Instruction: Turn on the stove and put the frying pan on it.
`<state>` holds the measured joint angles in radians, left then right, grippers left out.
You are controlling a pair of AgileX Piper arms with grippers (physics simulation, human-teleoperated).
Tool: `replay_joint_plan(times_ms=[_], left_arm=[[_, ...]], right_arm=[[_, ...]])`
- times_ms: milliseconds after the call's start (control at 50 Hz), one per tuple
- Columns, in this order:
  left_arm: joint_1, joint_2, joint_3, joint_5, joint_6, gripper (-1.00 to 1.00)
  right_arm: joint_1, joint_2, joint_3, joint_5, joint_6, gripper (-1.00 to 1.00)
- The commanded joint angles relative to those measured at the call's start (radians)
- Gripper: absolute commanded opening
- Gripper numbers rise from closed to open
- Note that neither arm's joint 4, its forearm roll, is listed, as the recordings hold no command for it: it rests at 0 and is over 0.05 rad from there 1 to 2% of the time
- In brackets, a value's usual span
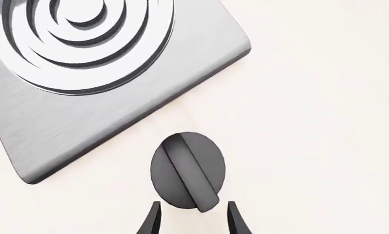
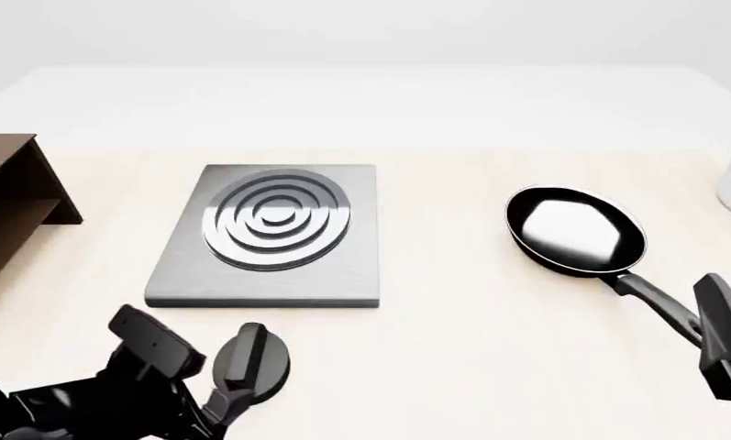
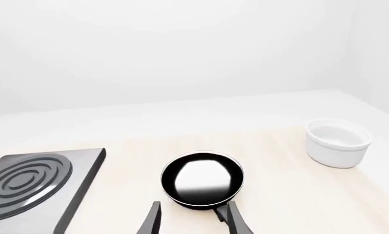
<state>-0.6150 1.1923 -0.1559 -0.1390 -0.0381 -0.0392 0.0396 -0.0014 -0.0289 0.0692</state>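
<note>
The stove (image 2: 267, 234) is a flat grey slab with silver burner rings, left of the table's middle; it also shows in the left wrist view (image 1: 110, 97). Its black oval knob (image 2: 252, 362) lies on the table just in front of it. My left gripper (image 1: 193, 207) is open, with one finger on each side of the near end of the knob (image 1: 188, 170). The frying pan (image 2: 576, 231) sits at the right, its handle (image 2: 659, 298) pointing toward my right gripper (image 2: 723, 335). That gripper (image 3: 193, 212) is open just in front of the pan (image 3: 203, 179), with the handle close to one finger.
A brown wooden shelf (image 2: 5, 211) stands at the left edge of the table. A white ramekin (image 3: 337, 142) sits at the far right, beyond the pan. Bare light wood lies between the stove and the pan.
</note>
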Motion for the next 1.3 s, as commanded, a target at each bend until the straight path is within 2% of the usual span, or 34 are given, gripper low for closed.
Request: replay_joint_plan(times_ms=[20,980,1160,1300], left_arm=[[-0.023,0.035,-0.013,-0.023,-0.003,1.00],[-0.166,0.214,-0.067,-0.135,-0.068,1.00],[-0.186,0.201,-0.086,-0.110,-0.069,1.00],[-0.210,0.113,-0.102,-0.027,-0.066,1.00]], right_arm=[[0.000,0.004,0.000,-0.003,0.000,1.00],[0.002,-0.007,0.000,0.008,-0.004,1.00],[0.003,-0.001,0.001,0.003,-0.005,1.00],[0.003,0.001,0.000,0.001,-0.005,1.00]])
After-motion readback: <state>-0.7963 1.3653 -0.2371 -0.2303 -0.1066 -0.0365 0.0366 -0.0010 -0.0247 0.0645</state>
